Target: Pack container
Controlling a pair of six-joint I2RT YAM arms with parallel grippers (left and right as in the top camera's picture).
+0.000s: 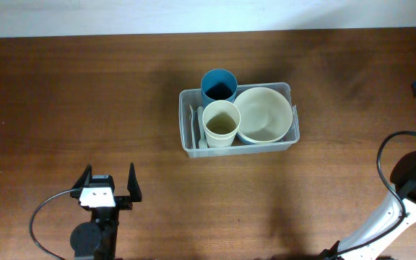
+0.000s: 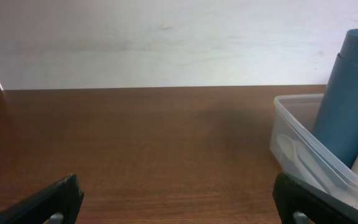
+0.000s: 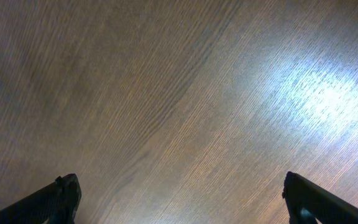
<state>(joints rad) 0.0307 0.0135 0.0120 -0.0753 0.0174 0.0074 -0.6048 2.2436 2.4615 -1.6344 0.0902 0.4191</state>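
Observation:
The clear plastic container stands at the table's middle. It holds a blue cup, a cream cup, a cream bowl nested in a blue bowl, and a white utensil along its left wall. My left gripper is open and empty, near the front edge, well left of and in front of the container. In the left wrist view the container and blue cup sit at the right, beyond the open jaws. My right gripper is open over bare wood.
The brown wooden table ends at a white wall at the back. My right arm with its black cable stands at the right edge, far from the container.

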